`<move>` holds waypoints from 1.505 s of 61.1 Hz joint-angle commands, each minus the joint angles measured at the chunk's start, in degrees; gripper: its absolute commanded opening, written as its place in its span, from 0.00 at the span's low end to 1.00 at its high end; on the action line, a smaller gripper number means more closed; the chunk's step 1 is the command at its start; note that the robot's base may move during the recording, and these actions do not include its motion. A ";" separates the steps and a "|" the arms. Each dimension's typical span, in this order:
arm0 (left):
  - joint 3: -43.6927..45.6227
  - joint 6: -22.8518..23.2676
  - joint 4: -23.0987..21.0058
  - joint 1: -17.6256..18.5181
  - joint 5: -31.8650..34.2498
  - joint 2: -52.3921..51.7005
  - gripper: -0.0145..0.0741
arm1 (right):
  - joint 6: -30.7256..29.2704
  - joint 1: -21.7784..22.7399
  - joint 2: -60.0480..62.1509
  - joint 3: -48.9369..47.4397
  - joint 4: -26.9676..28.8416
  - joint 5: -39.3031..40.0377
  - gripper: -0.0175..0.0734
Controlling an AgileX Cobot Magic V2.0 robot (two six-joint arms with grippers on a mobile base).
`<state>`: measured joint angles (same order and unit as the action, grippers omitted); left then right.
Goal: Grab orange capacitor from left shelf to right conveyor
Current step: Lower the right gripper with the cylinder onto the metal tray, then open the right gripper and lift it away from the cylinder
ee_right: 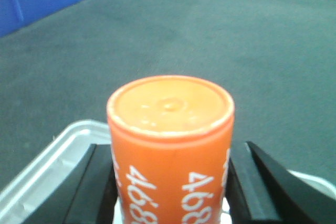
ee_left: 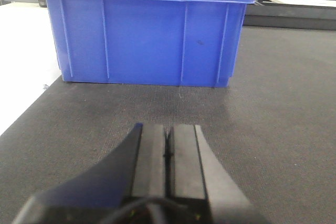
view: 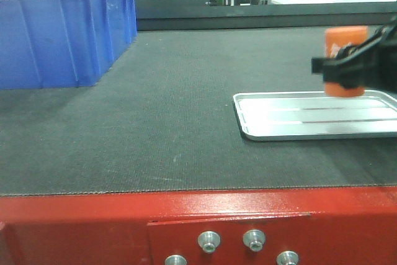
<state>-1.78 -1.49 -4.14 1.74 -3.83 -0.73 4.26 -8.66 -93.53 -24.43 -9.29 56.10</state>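
My right gripper (view: 345, 66) is shut on the orange capacitor (view: 345, 40) and holds it upright above the silver tray (view: 310, 116) at the right of the conveyor belt (view: 180, 103). In the right wrist view the capacitor (ee_right: 170, 145) fills the middle, flat top showing, white digits on its side, with a black finger pressed on each side of it (ee_right: 97, 182). My left gripper (ee_left: 168, 153) is shut and empty, low over the belt (ee_left: 278, 103), pointing at the blue bin (ee_left: 142, 30). The left shelf is out of view.
A blue plastic bin (view: 62, 29) stands on the belt at the far left. The conveyor's red frame edge with bolts (view: 198, 228) runs along the front. The tray's rounded corner (ee_right: 58, 156) lies below the capacitor. Benches and people are in the background.
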 commanded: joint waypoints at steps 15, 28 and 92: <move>0.22 0.09 -0.10 0.08 5.19 -0.67 0.02 | -4.26 0.47 -7.23 -1.32 -0.75 14.36 0.32; 0.22 0.09 -0.10 0.08 5.19 -0.67 0.02 | -4.26 0.47 -10.24 -1.32 -0.75 15.45 0.32; 0.22 0.09 -0.10 0.08 5.19 -0.67 0.02 | 7.35 0.41 27.08 1.92 -0.75 -16.71 0.83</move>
<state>-1.78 -1.49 -4.14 1.74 -3.83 -0.73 8.74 -8.66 -74.24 -21.59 -10.01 42.59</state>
